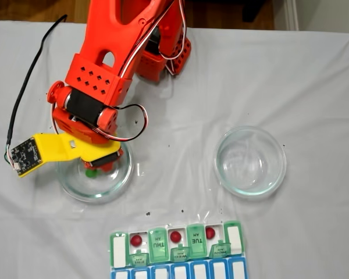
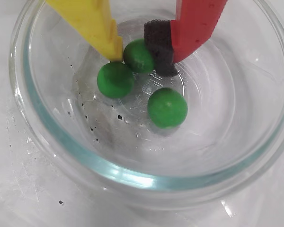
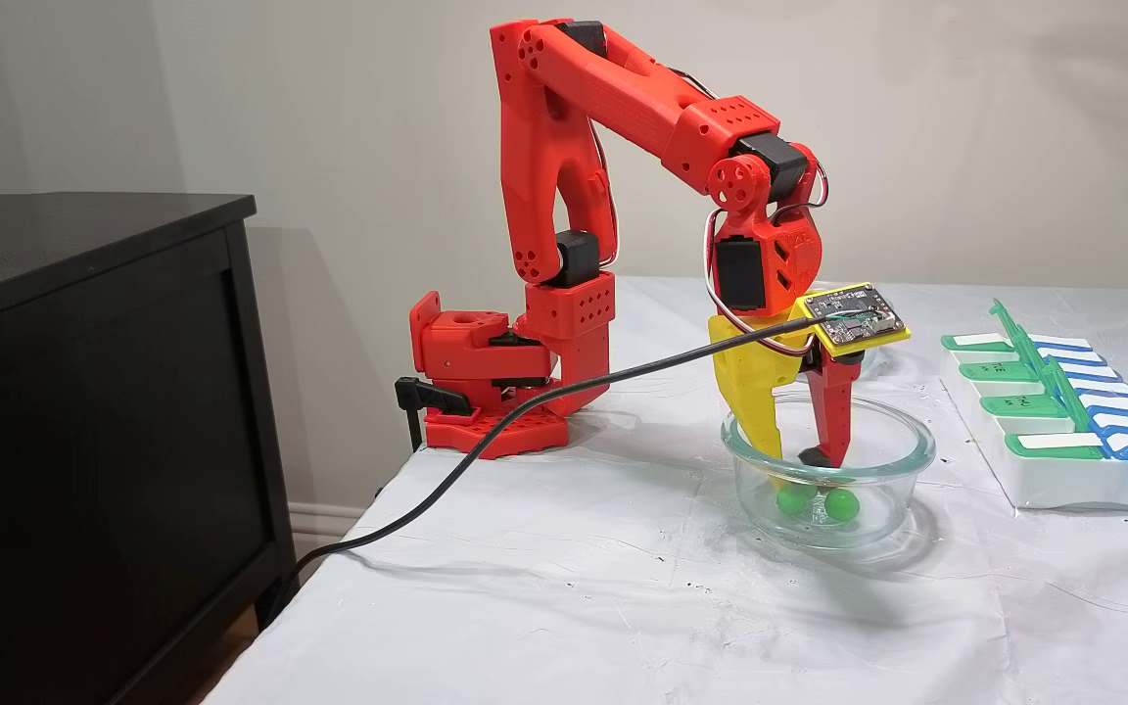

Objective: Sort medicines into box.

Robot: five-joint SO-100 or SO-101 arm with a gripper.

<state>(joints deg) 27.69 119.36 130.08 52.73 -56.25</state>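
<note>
The gripper [image 2: 141, 56] reaches down into a clear glass dish [image 2: 33, 118], its yellow finger [image 2: 92, 21] and red finger [image 2: 199, 23] closed narrowly around one green ball [image 2: 138, 54]. The yellow tip and the black foam pad [image 2: 160, 45] on the red finger both touch that ball. A second green ball [image 2: 115, 80] lies just beside it, against the yellow tip, and a third [image 2: 167, 107] sits apart nearer the dish centre.

In a fixed view the arm covers most of the dish [image 1: 119, 180], so only a sliver of green shows. The pill organiser [image 1: 235, 235] lies near the bottom edge, cut off below its blue row, with three dark red balls [image 1: 175, 236] in open compartments. A second glass dish [image 1: 250, 161] stands well apart to the right.
</note>
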